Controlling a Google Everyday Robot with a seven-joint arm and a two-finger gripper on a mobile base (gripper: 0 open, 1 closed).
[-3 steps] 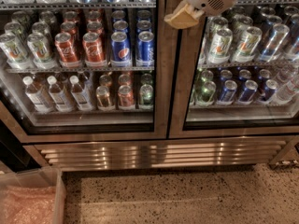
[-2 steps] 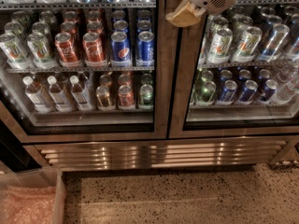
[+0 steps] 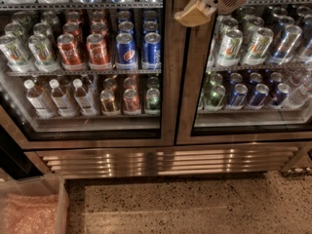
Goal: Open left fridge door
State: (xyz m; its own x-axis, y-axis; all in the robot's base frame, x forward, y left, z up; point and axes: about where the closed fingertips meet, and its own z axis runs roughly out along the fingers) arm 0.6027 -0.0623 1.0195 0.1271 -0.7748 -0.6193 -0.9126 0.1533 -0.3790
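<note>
The left fridge door (image 3: 168, 96) is a tall glass pane in a brushed steel frame, and it stands closed. Behind its glass are red cola cans (image 3: 97, 50), blue Pepsi cans (image 3: 126, 52) and small water bottles (image 3: 61, 99). My gripper (image 3: 194, 12), tan-tipped on a white wrist, hangs at the top of the camera view. It is in front of the steel post where the two doors meet, just right of the left door's right edge.
The right glass door (image 3: 187, 106) shows green-and-silver cans (image 3: 229, 48) and dark blue cans (image 3: 239, 94). A steel vent grille (image 3: 165, 161) runs below both doors. A clear bin with pink wrap (image 3: 31, 208) sits on the speckled floor at bottom left.
My gripper has crept slightly up and to the right along the centre post. The doors and cans have not moved.
</note>
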